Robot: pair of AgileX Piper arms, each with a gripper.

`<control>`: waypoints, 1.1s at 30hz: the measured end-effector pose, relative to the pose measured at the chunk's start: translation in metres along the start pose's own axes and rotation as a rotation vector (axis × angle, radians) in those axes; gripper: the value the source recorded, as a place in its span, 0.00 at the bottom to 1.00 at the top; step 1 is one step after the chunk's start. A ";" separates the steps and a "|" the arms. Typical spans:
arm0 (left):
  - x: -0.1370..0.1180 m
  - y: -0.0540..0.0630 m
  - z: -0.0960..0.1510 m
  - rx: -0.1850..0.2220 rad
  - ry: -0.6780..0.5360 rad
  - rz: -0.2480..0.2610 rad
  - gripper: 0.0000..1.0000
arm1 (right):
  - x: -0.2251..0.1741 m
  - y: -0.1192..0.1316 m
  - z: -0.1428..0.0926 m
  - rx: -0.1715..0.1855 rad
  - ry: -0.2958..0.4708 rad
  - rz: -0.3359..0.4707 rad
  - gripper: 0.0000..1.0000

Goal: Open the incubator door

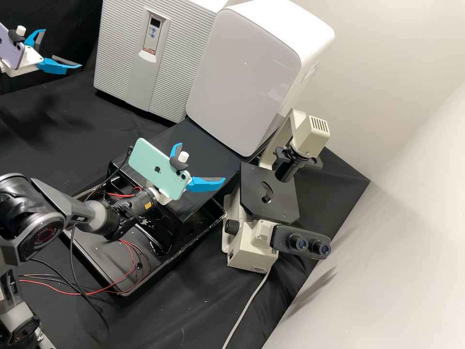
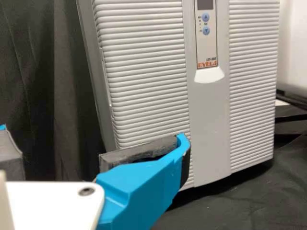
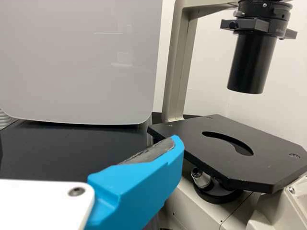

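"Who is at the far left of the bench?"

"The left gripper [image 1: 62, 47], a lilac phone [image 1: 13, 48] mounted on it, its two blue fingers [image 2: 139, 191] spread apart with nothing between them. The high view shows it beside the incubator [image 1: 181, 4], not touching."

"And the incubator door [image 1: 125, 51]?"

"At the back of the bench, to the right of that gripper: ribbed, pale grey, closed, a control panel [image 1: 154, 36] set high in its smooth central strip."

"What stands in the foreground?"

"A black tray [image 1: 99, 274] on the dark cloth [image 1: 48, 126], red and black wires [image 1: 128, 247] looped inside. Above its far part, the right gripper [image 1: 202, 162] carries a mint-green phone [image 1: 157, 167]; its fingers, too, are parted around empty air."

"Farther right?"

"A white cabinet [image 1: 242, 72] with a smooth, glossy front, close beside the incubator. Then a cream microscope [image 1: 249, 249], its twin eyepieces [image 1: 310, 244] facing the near side of the bench. In the right wrist view, one blue finger shows in front of the microscope's flat black stage [image 3: 268, 167]. A pale cable [image 1: 247, 310] trails from the base."
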 end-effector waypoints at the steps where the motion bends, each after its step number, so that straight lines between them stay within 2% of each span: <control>1: 0.000 0.000 0.000 -0.012 -0.012 -0.002 1.00 | 0.000 0.000 0.000 0.000 0.000 0.000 1.00; 7: 0.024 0.002 -0.017 -0.085 -0.061 -0.005 1.00 | 0.000 0.000 0.000 0.000 0.000 0.000 1.00; 12: 0.056 0.006 -0.036 -0.115 -0.103 0.005 1.00 | 0.000 0.000 0.000 0.000 0.000 0.000 1.00; 16: 0.080 0.011 -0.047 -0.112 -0.139 0.024 1.00 | 0.000 0.000 0.000 0.000 0.000 0.000 1.00; 24: 0.123 0.037 -0.058 -0.078 -0.174 0.078 1.00 | 0.000 0.000 0.000 0.000 0.000 0.000 1.00; 29: 0.149 0.052 -0.059 -0.083 -0.211 0.114 1.00 | 0.000 0.000 0.000 0.000 0.000 0.000 1.00; 33: 0.166 0.056 -0.061 -0.100 -0.231 0.106 1.00 | 0.000 0.000 0.000 0.000 0.000 0.000 1.00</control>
